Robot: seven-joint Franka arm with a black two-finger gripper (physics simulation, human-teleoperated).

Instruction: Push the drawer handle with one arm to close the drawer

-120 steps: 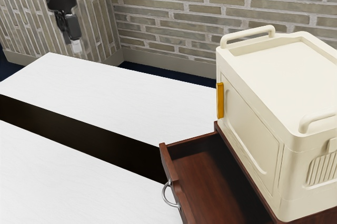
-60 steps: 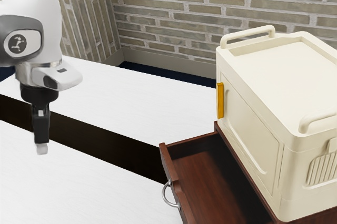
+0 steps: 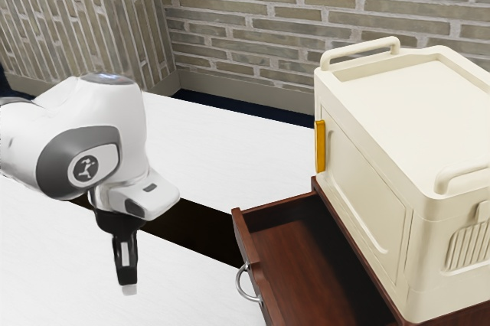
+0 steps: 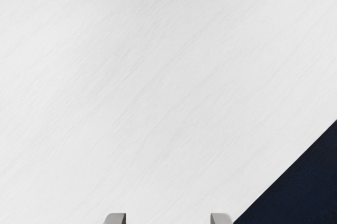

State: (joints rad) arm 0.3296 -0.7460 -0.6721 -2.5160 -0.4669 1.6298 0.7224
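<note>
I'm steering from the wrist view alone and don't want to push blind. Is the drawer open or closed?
Observer: Open: the drawer juts out from beneath the cream box.
Operator: Am I touching it yet?
Observer: No, the gripper is apart from the drawer's handle, over toward the exterior view's left.
Operator: How is that handle shaped?
Observer: It's a curved metal loop, bulging toward the exterior view's left.
</note>
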